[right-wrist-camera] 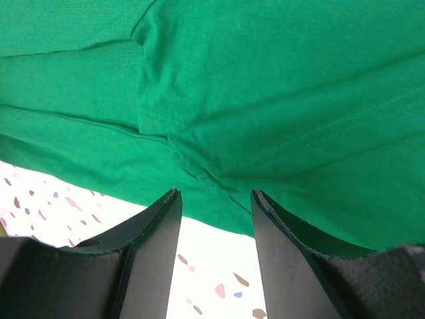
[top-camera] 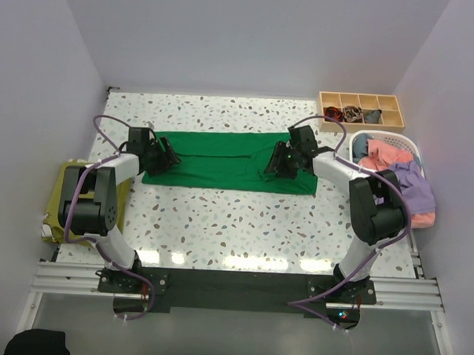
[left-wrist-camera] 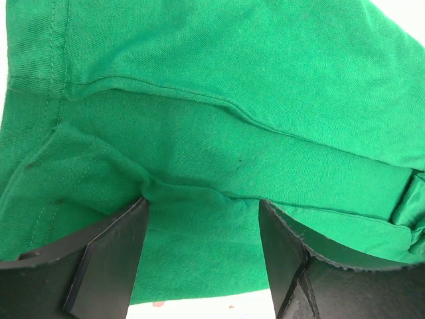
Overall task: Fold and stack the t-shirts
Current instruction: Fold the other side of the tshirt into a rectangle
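olive shirt (top-camera: pixel 57 193): half behind left arm (top-camera: pixel 101 189) | tray contents (top-camera: pixel 351 113): too small

bright green shirt (top-camera: pixel 222 157) on a white table (top-camera: pixel 243 221) with colourful speckles, pink shirt (top-camera: pixel 386 155) and lavender shirt (top-camera: pixel 414 184) in white basket (top-camera: pixel 408 140)

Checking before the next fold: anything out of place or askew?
The olive-yellow t-shirt sits folded flat over the table's left edge, and a lavender t-shirt spills over the white basket's rim. The green t-shirt lies straight.

Left hand (top-camera: pixel 164 154) and right hand (top-camera: pixel 272 164) point inward toward each other, low, jaws standing apart.
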